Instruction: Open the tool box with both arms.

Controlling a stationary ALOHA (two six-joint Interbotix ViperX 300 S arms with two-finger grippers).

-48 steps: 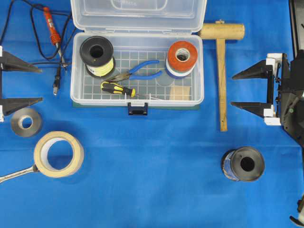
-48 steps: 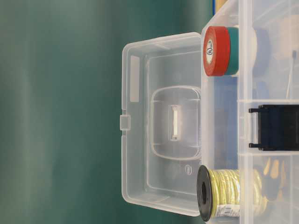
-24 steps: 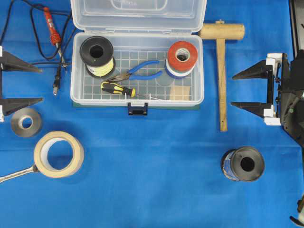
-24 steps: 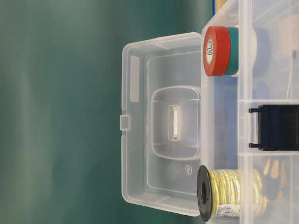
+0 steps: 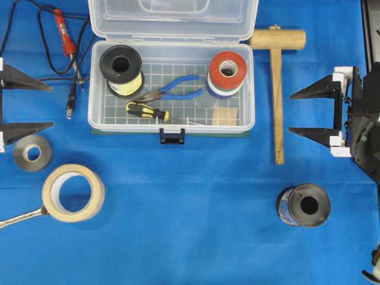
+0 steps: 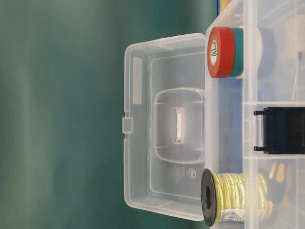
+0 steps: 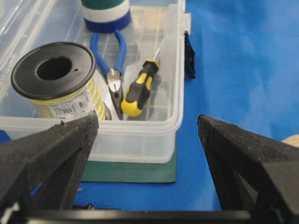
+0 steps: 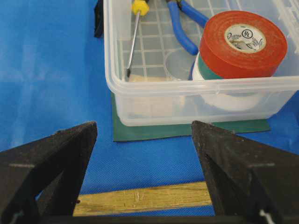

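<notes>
The clear tool box (image 5: 95, 116) stands at the top middle of the overhead view with its lid (image 5: 172, 18) swung fully back. Its dark blue latch (image 5: 171, 136) hangs at the front. Inside are a yellow wire spool (image 5: 121, 70), blue pliers (image 5: 178, 88), a screwdriver (image 5: 147, 110) and red tape (image 5: 227, 70). My left gripper (image 5: 27, 105) is open and empty at the left edge, apart from the box. My right gripper (image 5: 294, 113) is open and empty to the right of the box. The box also shows in the left wrist view (image 7: 135, 144) and in the right wrist view (image 8: 187, 105).
A wooden mallet (image 5: 276, 89) lies between the box and my right gripper. A black spool (image 5: 304, 205) is at the lower right. A masking tape roll (image 5: 50, 199), a grey tape roll (image 5: 31, 152) and a wrench (image 5: 18, 218) lie at the lower left. A red soldering iron (image 5: 64, 32) lies at the upper left.
</notes>
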